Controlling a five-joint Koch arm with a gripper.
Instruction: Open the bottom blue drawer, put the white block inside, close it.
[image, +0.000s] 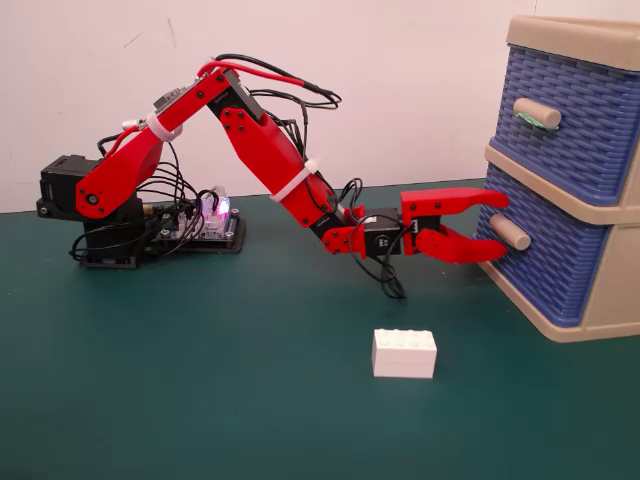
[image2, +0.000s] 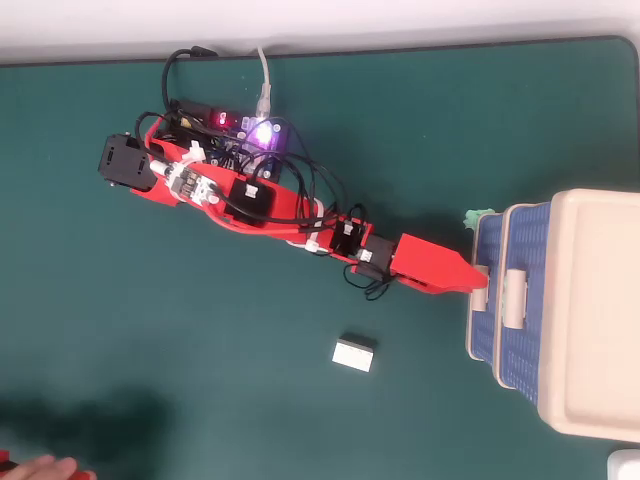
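Red gripper sat at the right of the fixed view with its jaws apart, one above and one below the beige handle of the bottom blue drawer. That drawer looked closed. White block lay on the green table, low in the middle, apart from the gripper.

I see a dark green table. On it rest my arm's black base, a lit circuit board, the white block, the beige cabinet, and a green scrap just beside it.
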